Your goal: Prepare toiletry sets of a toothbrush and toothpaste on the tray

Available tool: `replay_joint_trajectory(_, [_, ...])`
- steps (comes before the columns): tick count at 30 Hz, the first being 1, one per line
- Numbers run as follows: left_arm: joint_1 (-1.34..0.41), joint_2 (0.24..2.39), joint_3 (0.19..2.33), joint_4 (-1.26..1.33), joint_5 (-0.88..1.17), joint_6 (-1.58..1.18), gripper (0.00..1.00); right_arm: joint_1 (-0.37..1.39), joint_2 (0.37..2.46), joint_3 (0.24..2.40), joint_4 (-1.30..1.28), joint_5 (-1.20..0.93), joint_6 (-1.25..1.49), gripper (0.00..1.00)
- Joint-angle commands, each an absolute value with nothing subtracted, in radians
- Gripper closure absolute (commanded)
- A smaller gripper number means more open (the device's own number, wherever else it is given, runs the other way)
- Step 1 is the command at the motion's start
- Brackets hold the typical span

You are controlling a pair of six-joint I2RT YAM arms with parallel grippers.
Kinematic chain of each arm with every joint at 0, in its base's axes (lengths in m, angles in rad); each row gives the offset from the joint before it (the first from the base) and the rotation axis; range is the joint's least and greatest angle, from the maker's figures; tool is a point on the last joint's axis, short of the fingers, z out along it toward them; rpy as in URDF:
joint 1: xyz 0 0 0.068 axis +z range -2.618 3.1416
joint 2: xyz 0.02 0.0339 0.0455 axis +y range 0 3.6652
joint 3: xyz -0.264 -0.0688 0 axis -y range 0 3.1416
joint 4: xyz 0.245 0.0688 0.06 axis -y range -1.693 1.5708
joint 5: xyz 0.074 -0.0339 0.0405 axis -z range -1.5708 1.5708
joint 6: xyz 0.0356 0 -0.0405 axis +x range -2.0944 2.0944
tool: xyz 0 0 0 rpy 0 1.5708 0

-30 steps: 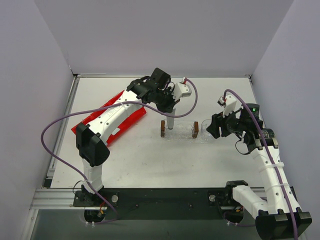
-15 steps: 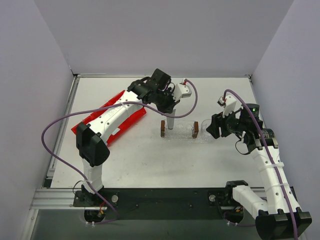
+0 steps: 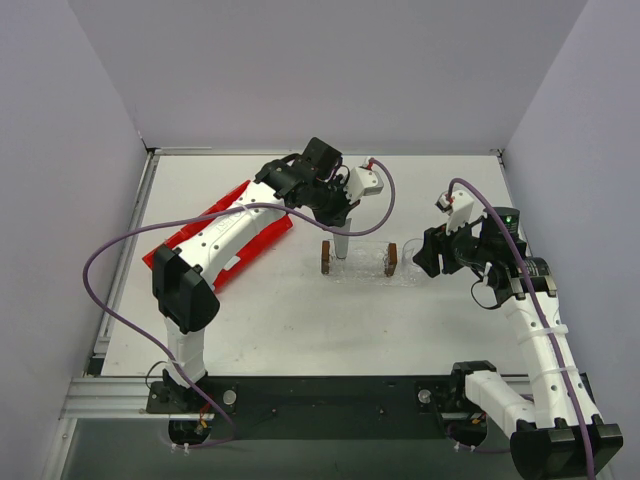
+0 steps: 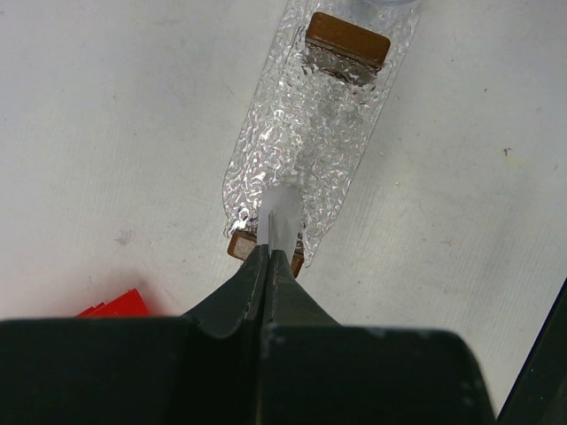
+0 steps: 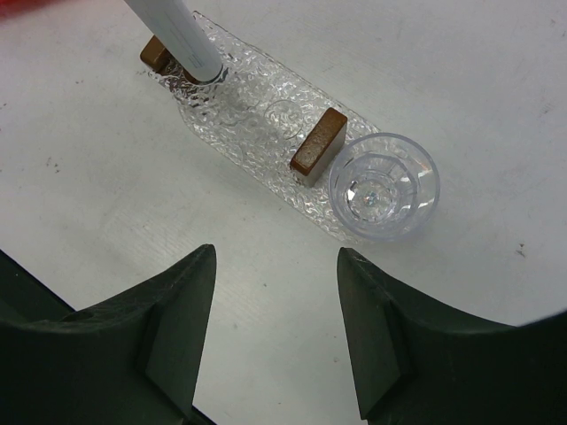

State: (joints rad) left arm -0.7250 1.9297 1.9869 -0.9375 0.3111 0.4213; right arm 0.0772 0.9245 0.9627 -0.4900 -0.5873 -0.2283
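1. In the overhead view, a white tabletop [image 3: 300, 310] is enclosed by pale walls. The left arm [image 3: 225, 235] is stretched from the lower left to the centre of the frame, and the right arm [image 3: 540, 340] is raised along the right side.
2. The tray [image 3: 358, 266], a clear, textured, rounded oblong, is laid flat at the centre of the overhead view. A left-hand brown block [image 3: 326, 257] and a right-hand brown block [image 3: 391, 259] are stood at its two ends.
3. The toothpaste [image 4: 282, 220], a pale tube, is pinched by its flat end in the left jaws, which are closed tightly on it. The tube is held steeply, with its rounder end pointed down.
4. That lower end is placed over the tray just beside the left-hand brown block. Whether it is touching the tray cannot be told.
5. The right jaws are about half open with nothing held between them. They are poised above the tabletop just right of the tray in the overhead view.
6. A clear cup [image 5: 383, 186] is stood upright at the tray's right-hand end, just beside the right-hand brown block.
7. A red bin [image 3: 275, 232] is seen left of centre in the overhead view, largely covered by the left arm.
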Motion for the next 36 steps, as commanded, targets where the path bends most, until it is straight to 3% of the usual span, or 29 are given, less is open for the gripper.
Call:
replay_joint_trajectory(1, [-0.729, 1.928, 1.993, -0.885, 0.337, 0.411, 1.00, 0.069, 0.910, 0.957, -0.476, -0.614, -0.219, 0.48])
replay_joint_trajectory(36, [-0.729, 1.950, 1.956, -0.858, 0.351, 0.410, 1.00, 0.061, 0.907, 0.956, -0.479, -0.618, -0.221, 0.48])
